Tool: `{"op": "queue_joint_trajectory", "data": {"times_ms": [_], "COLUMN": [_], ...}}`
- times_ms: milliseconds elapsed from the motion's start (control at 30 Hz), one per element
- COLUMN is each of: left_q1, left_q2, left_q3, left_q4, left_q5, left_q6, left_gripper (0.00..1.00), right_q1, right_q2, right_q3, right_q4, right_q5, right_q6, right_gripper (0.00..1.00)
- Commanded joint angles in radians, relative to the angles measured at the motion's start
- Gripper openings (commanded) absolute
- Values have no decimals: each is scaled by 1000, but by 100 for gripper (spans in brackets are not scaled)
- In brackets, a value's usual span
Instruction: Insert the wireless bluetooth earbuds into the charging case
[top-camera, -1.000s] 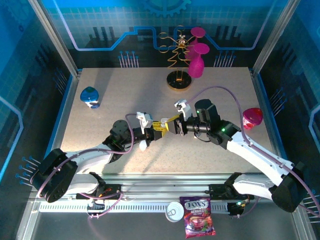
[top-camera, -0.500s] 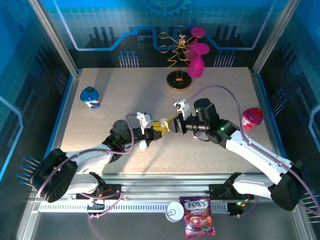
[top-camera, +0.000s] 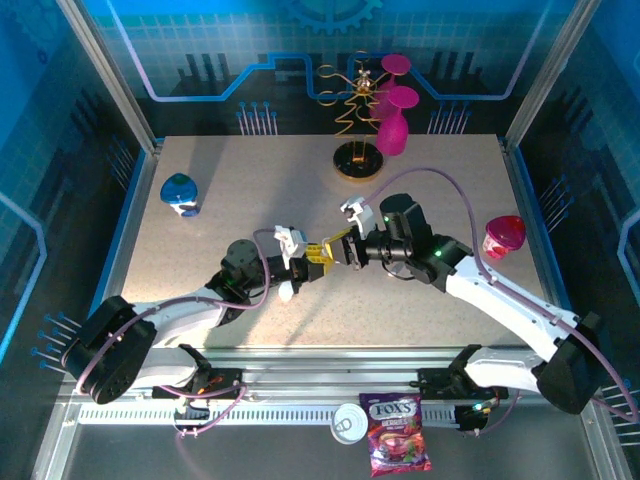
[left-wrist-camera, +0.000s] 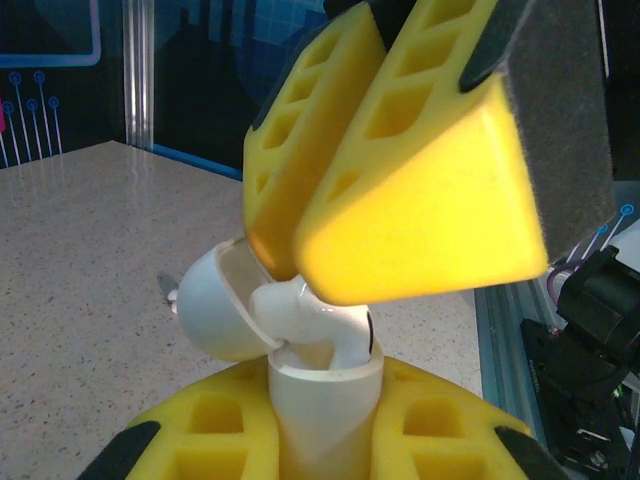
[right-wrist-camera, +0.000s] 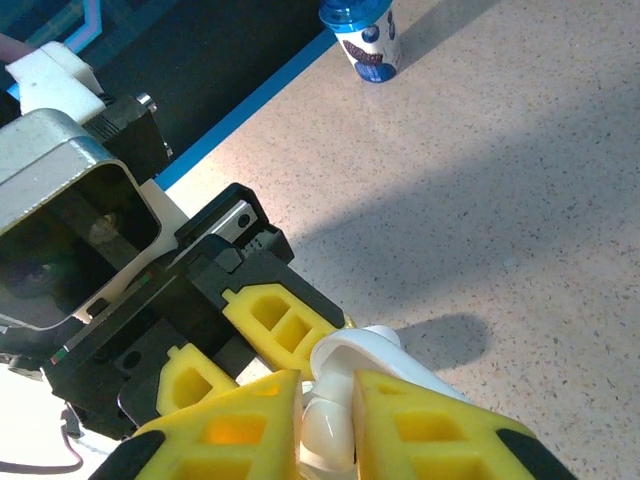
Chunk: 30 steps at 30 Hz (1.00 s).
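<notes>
My left gripper (left-wrist-camera: 325, 425) is shut on the white charging case (left-wrist-camera: 322, 400), held upright with its flip lid (left-wrist-camera: 213, 318) open to the left. One white earbud (left-wrist-camera: 312, 318) sits at the case mouth, stem down inside, pinched from above by the right gripper's yellow fingers (left-wrist-camera: 420, 190). In the right wrist view my right gripper (right-wrist-camera: 328, 420) is shut on that earbud (right-wrist-camera: 330, 440), with the open lid (right-wrist-camera: 365, 350) just beyond and the left gripper's fingers (right-wrist-camera: 272, 315) below. From above, both grippers (top-camera: 318, 257) (top-camera: 337, 249) meet mid-table. A second earbud is not visible.
A blue cup (top-camera: 180, 193) stands at the left. A pink cup (top-camera: 503, 236) sits at the right edge. A gold wire stand (top-camera: 356, 160) with pink glasses stands at the back. A candy bag (top-camera: 398, 435) and a tin (top-camera: 350, 423) lie off the table front.
My right arm has hardly moved, but its gripper has closed further on the earbud at the case. The left arm has stayed put.
</notes>
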Motion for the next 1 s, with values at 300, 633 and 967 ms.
{"op": "queue_joint_trajectory", "data": {"times_ms": [300,633,967], "left_q1": [-1,-2,-2], "left_q2": [17,25,29], "left_q3": [2,-6,-1], "left_q4": [92,129,120], "left_q5": [14,-3,-37], "left_q6": [31,19,7], "left_gripper": [5,5,5], "right_q1": [-7,-10,-5], "right_q2": [-57,-44,-47], "right_q3": [10,-11,-12], "right_q4": [-53,-52,-62], "right_q5": [10,-16,-56], "right_q6": [-7,15,20], "right_gripper": [43,39,38]}}
